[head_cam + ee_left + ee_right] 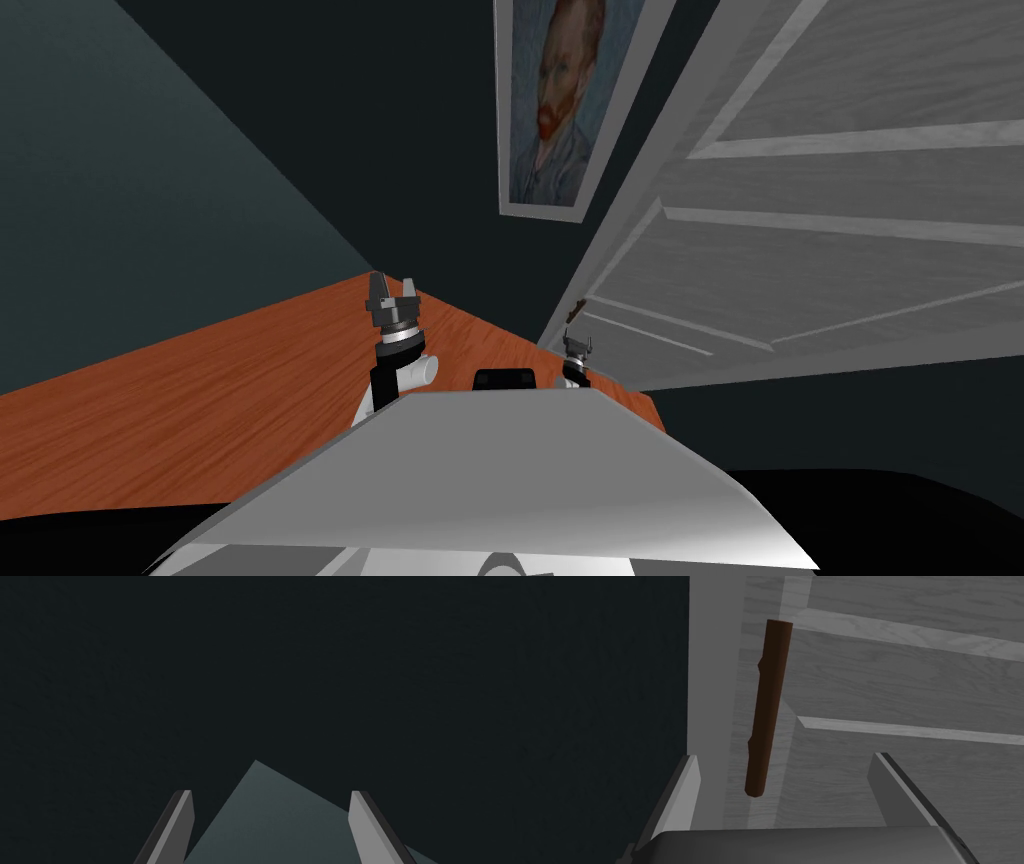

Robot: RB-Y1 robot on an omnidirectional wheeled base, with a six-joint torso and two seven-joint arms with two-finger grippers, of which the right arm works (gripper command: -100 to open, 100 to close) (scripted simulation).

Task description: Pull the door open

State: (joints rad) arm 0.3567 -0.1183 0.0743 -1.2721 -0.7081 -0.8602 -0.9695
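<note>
**A:** Door (850, 200) first. Hard to read anywhere?

**B:** Runs off the head view's top and right edges, so no full outline. Stands ahead and to the right, pale grey and wood-grained, with raised rails framing flat panels. Carries a dark brown handle (767, 706) close to its edge, next to a dark wall (597, 701).

**A:** Legible from the head camera, that handle?

**B:** Barely. Shows there as a tiny dark fleck just above the right gripper (578, 345). Reads plainly from the right wrist instead: a slim, straight, round bar, standing off the door face on two small stubs.

**A:** And the right gripper itself?

**B:** Spread wide, holding nothing. Frames the bar's near end between its two fingers (687, 786), closer to the finger on the wall side and apart from both.

**A:** Left gripper (394, 290)?

**B:** Hangs over the orange wood floor (200, 400), left of the other and well apart from the door. Fingers wide as well, empty.

**A:** Anything else cut off?

**B:** A framed portrait (550, 100) of a bearded man, on the dark wall left of the door, clipped by the top edge.
</note>
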